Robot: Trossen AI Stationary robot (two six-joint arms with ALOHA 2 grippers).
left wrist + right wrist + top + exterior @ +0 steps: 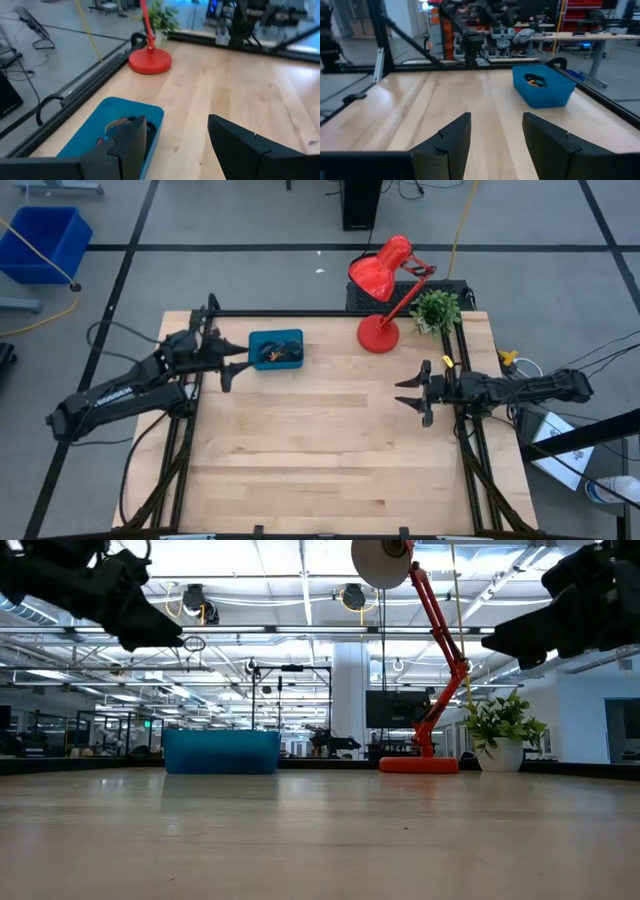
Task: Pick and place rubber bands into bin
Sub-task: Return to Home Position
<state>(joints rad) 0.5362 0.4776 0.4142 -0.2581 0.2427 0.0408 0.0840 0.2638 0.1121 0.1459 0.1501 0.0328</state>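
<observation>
The teal-blue bin (276, 349) stands on the wooden table near its far left; rubber bands (274, 352) in orange, black and tan lie inside it, also shown in the left wrist view (116, 128) and right wrist view (536, 81). My left gripper (229, 364) is open and empty just left of the bin, above the table. My right gripper (407, 393) is open and empty at the table's right side, raised. No loose bands show on the table.
A red desk lamp (380, 295) stands on its round base (378, 333) at the far edge, a small potted plant (436, 310) to its right. Black frame rails run along the table's left, far and right edges. A bright blue crate (43, 242) sits on the floor.
</observation>
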